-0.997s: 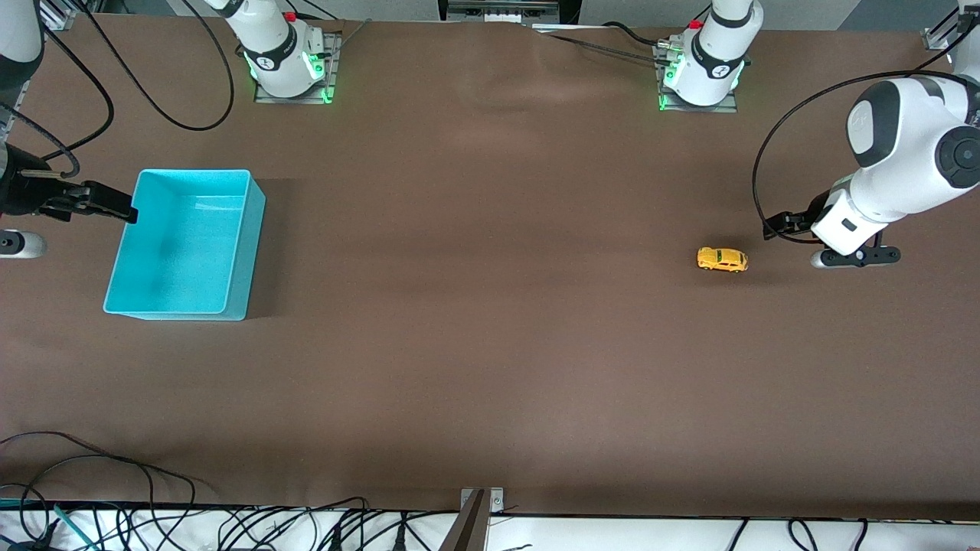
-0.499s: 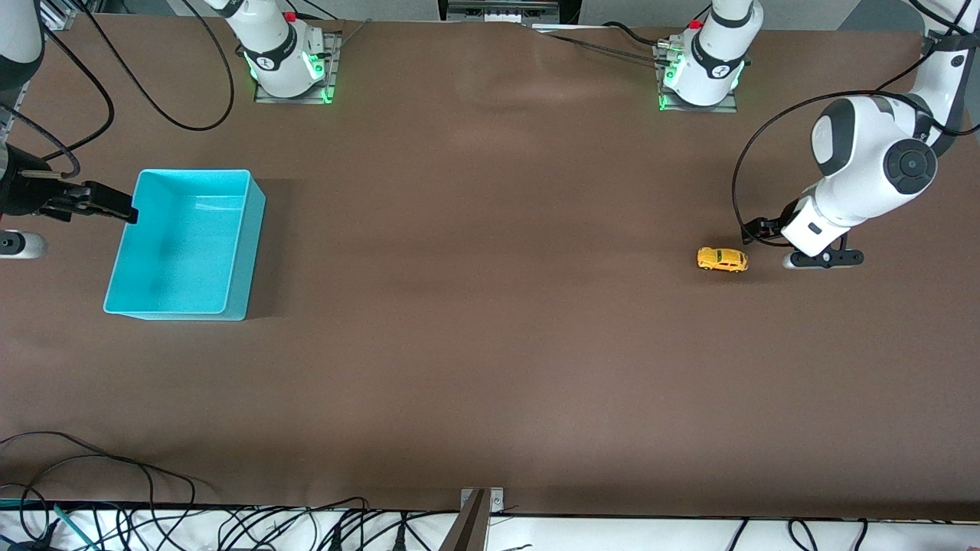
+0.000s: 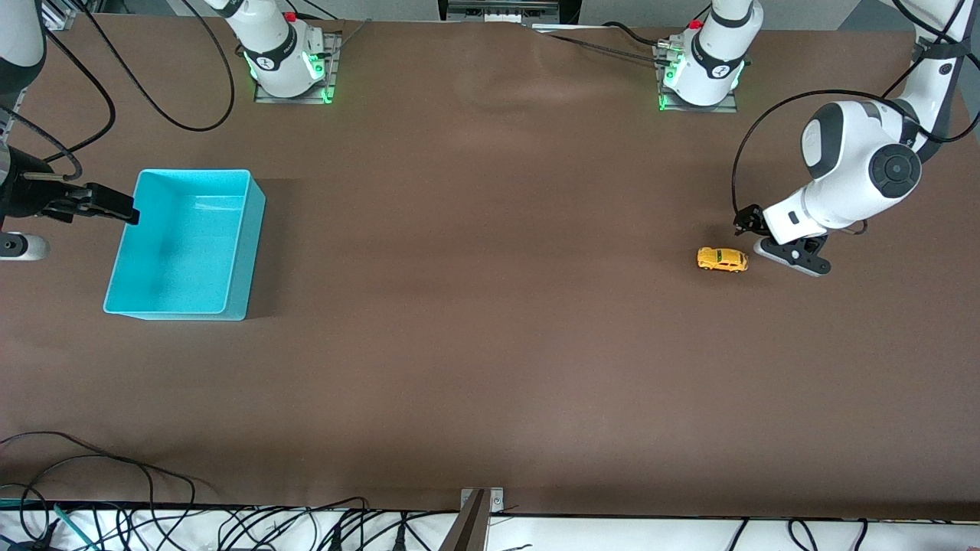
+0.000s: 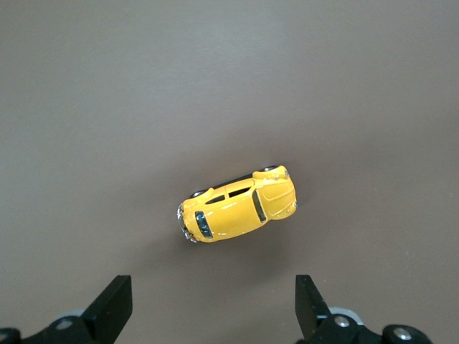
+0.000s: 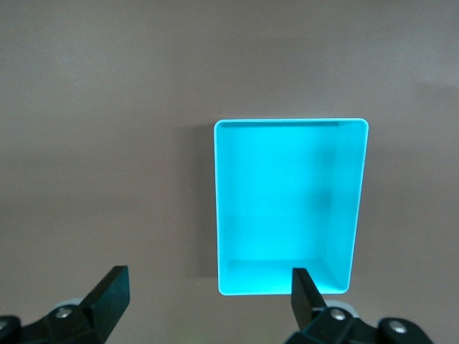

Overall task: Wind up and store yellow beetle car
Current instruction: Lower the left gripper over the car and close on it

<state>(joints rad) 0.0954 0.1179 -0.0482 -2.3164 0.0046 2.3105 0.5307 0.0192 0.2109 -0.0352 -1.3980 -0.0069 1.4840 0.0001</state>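
I see the yellow beetle car (image 3: 722,259) upright on its wheels. It sits on the worktop toward the left arm's end.

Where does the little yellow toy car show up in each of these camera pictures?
Front view: the yellow beetle car sits on the brown table toward the left arm's end, beside the left gripper.
Left wrist view: mid-picture, ahead of the open fingers.
Right wrist view: not in it.
Shared landmark: the brown table.
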